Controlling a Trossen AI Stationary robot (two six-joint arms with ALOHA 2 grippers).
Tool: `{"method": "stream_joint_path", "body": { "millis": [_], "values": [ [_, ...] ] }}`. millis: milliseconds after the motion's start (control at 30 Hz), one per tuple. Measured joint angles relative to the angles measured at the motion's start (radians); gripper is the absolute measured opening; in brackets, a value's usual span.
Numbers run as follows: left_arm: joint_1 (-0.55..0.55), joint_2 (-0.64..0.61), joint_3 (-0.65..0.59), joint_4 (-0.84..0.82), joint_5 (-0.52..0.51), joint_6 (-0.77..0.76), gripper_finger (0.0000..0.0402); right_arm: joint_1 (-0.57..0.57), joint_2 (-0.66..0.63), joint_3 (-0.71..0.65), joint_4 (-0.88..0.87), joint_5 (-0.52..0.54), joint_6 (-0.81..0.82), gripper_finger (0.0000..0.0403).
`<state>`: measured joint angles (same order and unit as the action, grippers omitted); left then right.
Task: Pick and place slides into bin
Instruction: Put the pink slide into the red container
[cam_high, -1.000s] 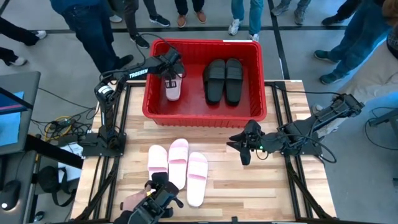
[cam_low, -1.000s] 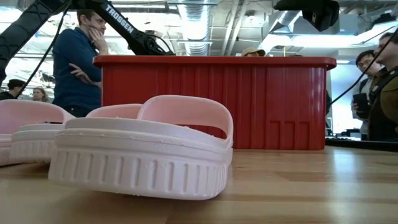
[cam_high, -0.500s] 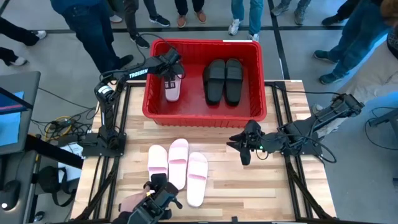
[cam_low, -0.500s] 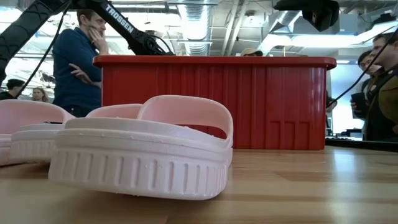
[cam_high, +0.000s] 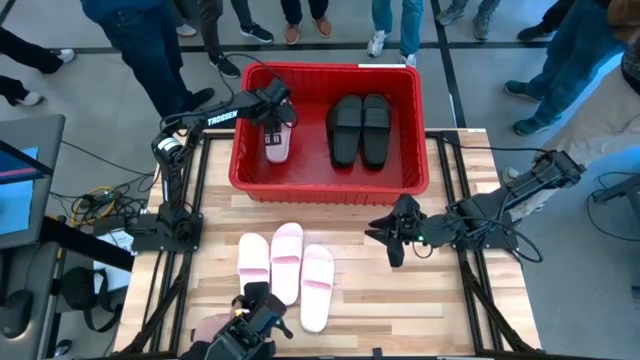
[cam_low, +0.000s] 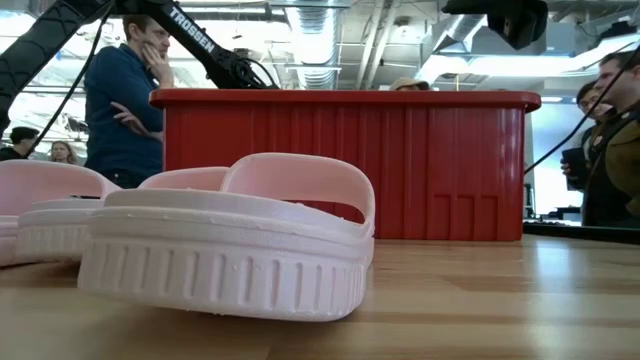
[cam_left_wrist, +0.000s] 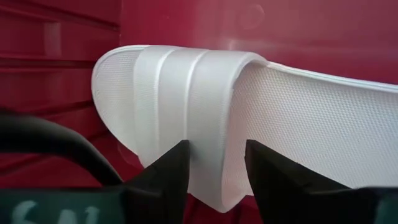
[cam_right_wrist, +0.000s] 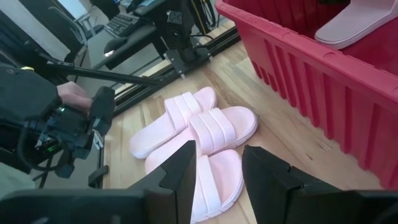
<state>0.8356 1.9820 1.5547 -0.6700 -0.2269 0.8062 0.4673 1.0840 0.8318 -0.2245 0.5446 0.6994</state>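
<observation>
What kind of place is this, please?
Probably a robotics lab or demo hall: onlookers stand around a wooden workbench fitted with two robot arms, and ducts and pipes run bare under the ceiling.

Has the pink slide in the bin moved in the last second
No. In the high view the pink slide lies in the same place beside the bin's left wall, under the left gripper.

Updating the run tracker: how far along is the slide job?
Done: two black slides lie in the bin. In hand: the left tool is inside the bin at a pink slide; its fingers stand apart on either side of the strap, so it looks just set down. Left: three pink slides on the table. The right tool hovers open beside them, holding nothing.
</observation>
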Motion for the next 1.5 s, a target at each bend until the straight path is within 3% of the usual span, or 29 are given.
{"method": "stream_joint_path", "body": {
  "millis": [233, 900, 1233, 1500],
  "values": [
    [-0.001, 0.0, 0.002, -0.018, -0.001, 0.0, 0.0145, 0.002, 0.0, 0.0, -0.001, 0.001, 0.0, 0.0118],
    [-0.022, 0.0, 0.156, -0.227, 0.083, -0.032, 0.0145, 0.004, 0.0, 0.0, -0.008, 0.002, -0.009, 0.0118],
    [-0.096, 0.0, 0.295, -0.338, 0.125, -0.095, 0.0145, 0.004, 0.0, 0.0, -0.008, 0.002, -0.029, 0.0118],
    [-0.167, -0.005, 0.485, -0.479, 0.139, -0.154, 0.0144, 0.03, 0.0, 0.0, -0.009, 0.002, -0.045, 0.0118]
  ]
}}
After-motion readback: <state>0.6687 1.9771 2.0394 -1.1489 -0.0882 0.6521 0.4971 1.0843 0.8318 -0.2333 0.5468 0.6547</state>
